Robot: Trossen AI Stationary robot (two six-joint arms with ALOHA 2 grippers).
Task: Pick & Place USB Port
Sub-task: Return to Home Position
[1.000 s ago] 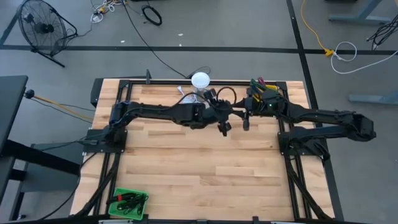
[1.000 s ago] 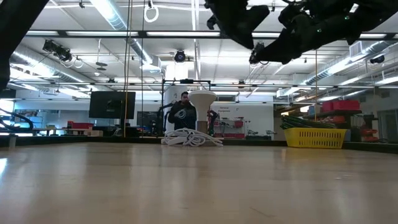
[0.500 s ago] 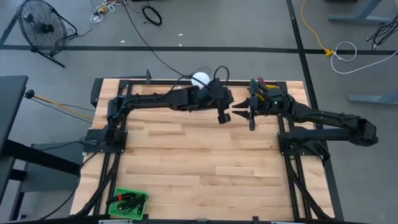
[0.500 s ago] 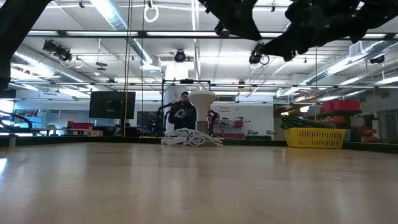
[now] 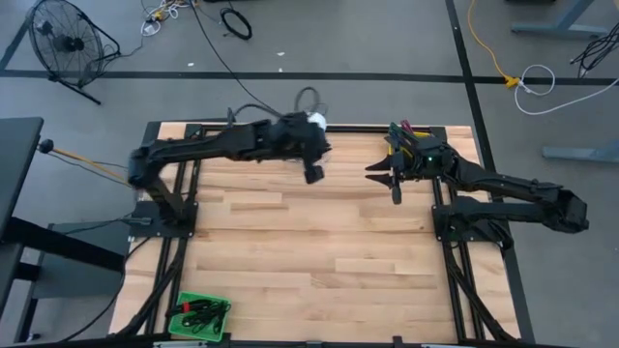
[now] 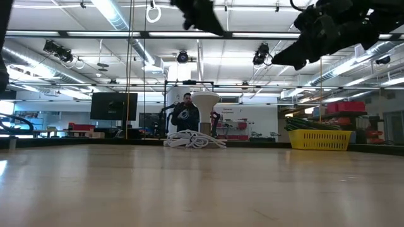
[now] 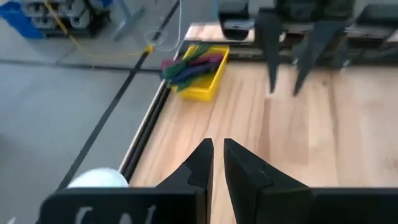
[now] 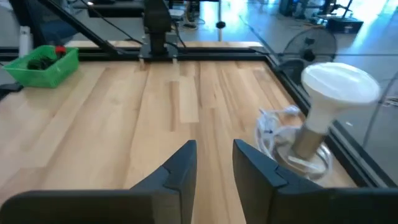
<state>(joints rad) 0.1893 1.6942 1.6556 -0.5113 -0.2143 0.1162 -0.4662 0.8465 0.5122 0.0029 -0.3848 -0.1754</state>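
Note:
I cannot make out a USB port in any view. My left gripper (image 5: 314, 175) hangs above the far middle of the wooden table, next to a white mushroom-shaped stand (image 5: 314, 118). Its fingers (image 7: 217, 149) are shut to a narrow slit with nothing between them. My right gripper (image 5: 384, 184) hovers to its right, in front of the yellow bin (image 5: 411, 135). Its two fingers stand apart and empty in the right wrist view (image 8: 214, 149) and the left wrist view (image 7: 283, 87).
The yellow bin (image 7: 198, 68) at the far right holds coloured cables. A coil of white cable (image 8: 280, 134) lies at the foot of the white stand (image 8: 339, 93). A green bin (image 5: 200, 316) with dark parts sits at the near left corner. A person stands beyond the table.
My left gripper has drawn away from my right gripper at the table's middle. It has swung toward the far edge and the left and risen, ending next to the white stand. Its fingers show no change. My right gripper has stayed nearly in place.

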